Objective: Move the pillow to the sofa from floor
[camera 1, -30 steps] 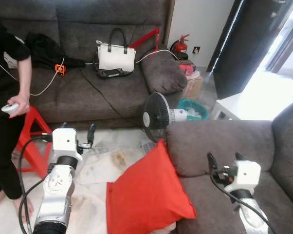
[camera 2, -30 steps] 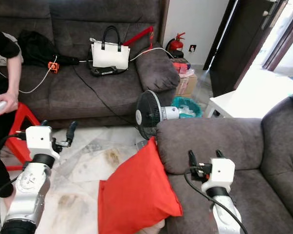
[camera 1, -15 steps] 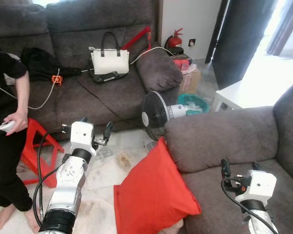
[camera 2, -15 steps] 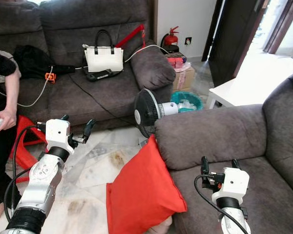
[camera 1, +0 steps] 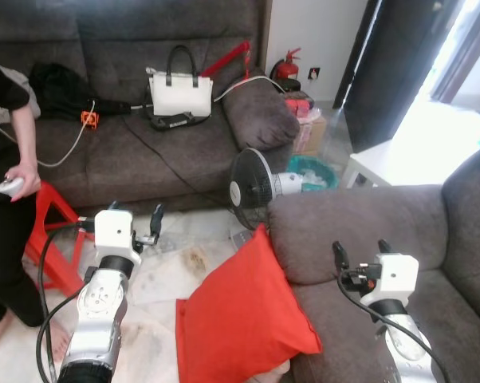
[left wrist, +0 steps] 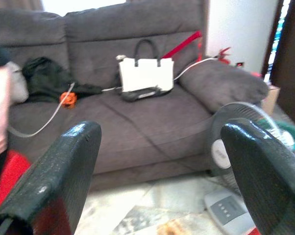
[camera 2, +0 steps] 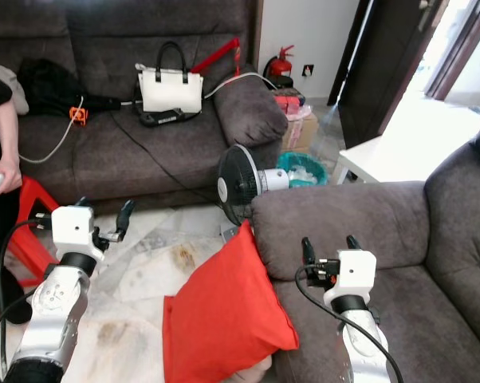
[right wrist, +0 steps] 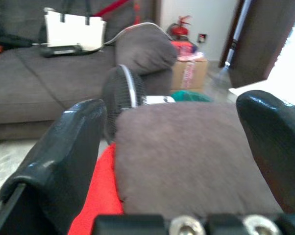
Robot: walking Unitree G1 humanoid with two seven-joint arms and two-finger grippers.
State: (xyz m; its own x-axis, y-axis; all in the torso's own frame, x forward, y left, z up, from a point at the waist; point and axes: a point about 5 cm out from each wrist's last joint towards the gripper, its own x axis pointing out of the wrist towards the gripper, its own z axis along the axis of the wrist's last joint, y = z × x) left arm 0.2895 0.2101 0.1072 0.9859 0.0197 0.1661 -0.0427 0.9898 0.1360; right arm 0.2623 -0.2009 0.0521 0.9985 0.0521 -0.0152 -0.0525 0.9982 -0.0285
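The red pillow (camera 1: 244, 315) stands on edge on the floor (camera 1: 172, 267), leaning against the front of the near sofa (camera 1: 344, 231) just below its armrest, untouched by either gripper.

Going left to right: a person (camera 1: 9, 159) in black sits at the far left holding a small white controller, beside a red stool (camera 1: 53, 231). Next, the left gripper (camera 1: 132, 227) is raised over the marble floor, well apart from the pillow, its 2 fingers spread with nothing between them. Behind it the far sofa (camera 1: 144, 152) carries a white handbag (camera 1: 179, 94) and cables. A small fan (camera 1: 252, 182) sits on the floor just behind the pillow's top corner. The right gripper (camera 2: 329, 249) hovers over the near sofa's seat, close to the armrest, its 2 fingers likewise apart and empty.

Compared with 0.5 s ago the whole view has shifted, so the head has moved; the pillow keeps its lean, while the right gripper stays where it was. The task appears to be at the approach stage: no grasp yet, and both grippers must still close in on the pillow.
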